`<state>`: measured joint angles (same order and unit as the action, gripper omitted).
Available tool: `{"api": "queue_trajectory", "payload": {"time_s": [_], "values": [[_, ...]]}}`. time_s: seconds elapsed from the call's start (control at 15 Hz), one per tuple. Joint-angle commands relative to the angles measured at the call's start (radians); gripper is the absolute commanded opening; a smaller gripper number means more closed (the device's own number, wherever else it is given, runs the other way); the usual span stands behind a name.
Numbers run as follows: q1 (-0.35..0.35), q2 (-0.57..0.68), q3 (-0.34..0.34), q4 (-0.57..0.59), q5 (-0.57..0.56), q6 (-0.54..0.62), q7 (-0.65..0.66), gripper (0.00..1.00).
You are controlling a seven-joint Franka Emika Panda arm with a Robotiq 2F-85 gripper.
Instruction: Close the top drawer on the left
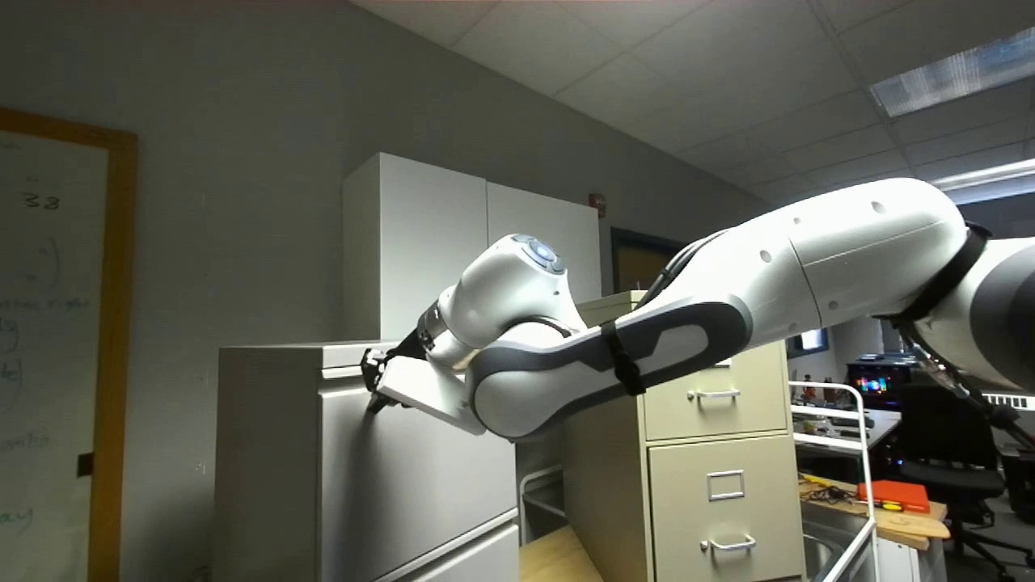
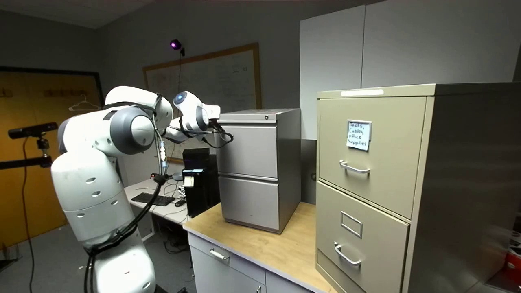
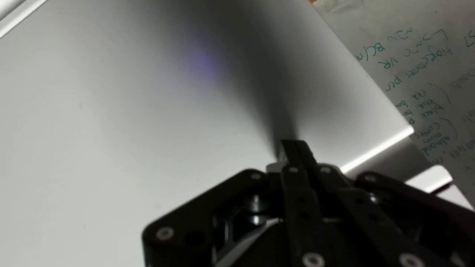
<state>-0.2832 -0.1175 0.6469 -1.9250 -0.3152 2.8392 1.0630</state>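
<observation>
The top drawer has a plain flat light-grey front. It shows in both exterior views (image 1: 441,461) (image 2: 252,152), looking flush with its low grey cabinet (image 1: 267,461) (image 2: 290,162). No dark inside shows. In the wrist view the drawer front (image 3: 111,129) fills most of the picture. My gripper (image 3: 296,142) is shut and holds nothing, its two black fingertips together. They point at the drawer front near its upper corner, and the shadow meets the tips. They touch it or nearly so. In an exterior view the gripper (image 1: 375,400) is just below the cabinet's top edge, partly hidden by the wrist.
A beige filing cabinet (image 1: 720,493) (image 2: 366,162) with handles stands beside the grey cabinet on a wooden counter (image 2: 260,248). White cupboards (image 1: 433,242) (image 2: 333,61) are behind. A whiteboard (image 1: 52,323) is on the wall. A desk with a black computer (image 2: 199,187) lies beyond.
</observation>
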Motion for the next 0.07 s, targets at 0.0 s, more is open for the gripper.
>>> {"api": "queue_trajectory", "payload": {"time_s": [0.0], "values": [[-0.006, 0.069, 0.023, 0.080, -0.046, -0.044, 0.014, 0.03]]}}
